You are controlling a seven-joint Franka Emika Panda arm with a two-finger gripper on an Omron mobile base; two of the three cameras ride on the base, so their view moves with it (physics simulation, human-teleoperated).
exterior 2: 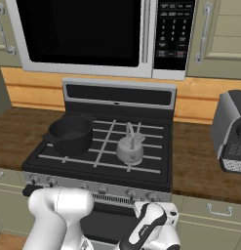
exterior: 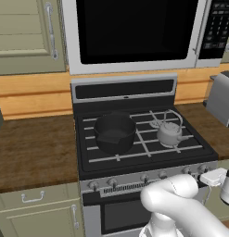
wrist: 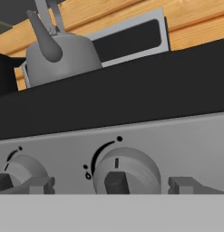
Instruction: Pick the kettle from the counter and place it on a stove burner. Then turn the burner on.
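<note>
The grey metal kettle (exterior: 170, 133) (exterior 2: 130, 150) stands upright on the stove's right grate (exterior: 181, 150), away from the brown wood counter (exterior: 32, 148) (exterior 2: 200, 166). In the hand view the kettle (wrist: 63, 56) rises above the black stove edge at upper left. My gripper (wrist: 112, 185) (exterior: 209, 177) (exterior 2: 150, 211) is low in front of the stove's control panel. It is open, with one fingertip on each side of a round knob (wrist: 124, 172) and nothing held. The knob's mark points straight up. No flame shows under the kettle.
A black pot (exterior: 115, 132) (exterior 2: 70, 134) sits on the left grate. Several more knobs (exterior: 143, 177) (exterior 2: 83, 185) run along the stove front. A grey coffee machine stands on the right counter. A microwave (exterior: 134, 32) hangs above.
</note>
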